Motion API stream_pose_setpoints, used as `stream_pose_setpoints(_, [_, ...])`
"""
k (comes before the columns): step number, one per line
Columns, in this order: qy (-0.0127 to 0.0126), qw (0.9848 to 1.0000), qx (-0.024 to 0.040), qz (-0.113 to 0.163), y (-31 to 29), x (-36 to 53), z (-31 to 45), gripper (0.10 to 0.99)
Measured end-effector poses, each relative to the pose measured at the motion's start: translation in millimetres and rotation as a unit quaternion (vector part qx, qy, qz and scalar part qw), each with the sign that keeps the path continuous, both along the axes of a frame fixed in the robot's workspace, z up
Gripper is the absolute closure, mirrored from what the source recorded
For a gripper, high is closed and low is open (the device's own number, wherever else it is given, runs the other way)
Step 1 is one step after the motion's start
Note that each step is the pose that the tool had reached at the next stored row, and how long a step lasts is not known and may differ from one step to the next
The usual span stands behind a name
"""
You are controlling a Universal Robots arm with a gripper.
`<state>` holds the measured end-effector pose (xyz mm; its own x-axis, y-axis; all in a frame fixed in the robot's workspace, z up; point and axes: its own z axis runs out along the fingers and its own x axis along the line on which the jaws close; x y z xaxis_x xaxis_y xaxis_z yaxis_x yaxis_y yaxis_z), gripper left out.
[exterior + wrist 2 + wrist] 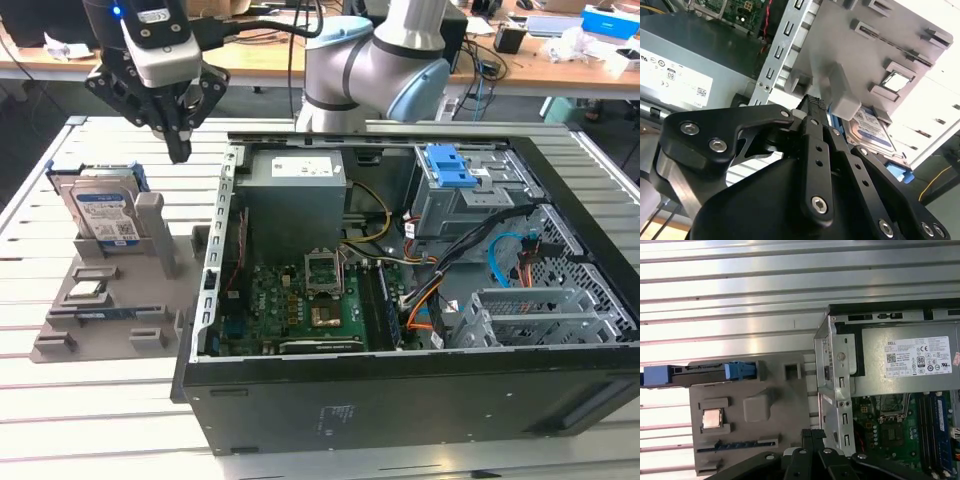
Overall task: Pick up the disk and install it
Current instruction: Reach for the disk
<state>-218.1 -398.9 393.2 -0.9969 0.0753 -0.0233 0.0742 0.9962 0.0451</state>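
The silver-and-blue arm (375, 65) reaches across from the far side; its black gripper (180, 150) points straight down in mid-air; fingers (812, 150) pressed together, holding nothing.

Disk (103, 212) base behind grey holder (118, 300)

The disk (103, 215) is silver metal with a paper label, framed in blue plastic. The gripper (179, 152) is matt black metal; the table (60, 400) is ribbed, shiny metal.
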Motion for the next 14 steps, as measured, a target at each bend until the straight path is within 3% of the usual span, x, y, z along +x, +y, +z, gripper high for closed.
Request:
stream_pose_setpoints(4, [0.0, 1.0, 0.0, 0.0, 0.0, -21.0, 0.0, 0.98])
stream_pose_setpoints(14, [0.0, 1.0, 0.0, 0.0, 0.0, -59.7, -0.2, 0.98])
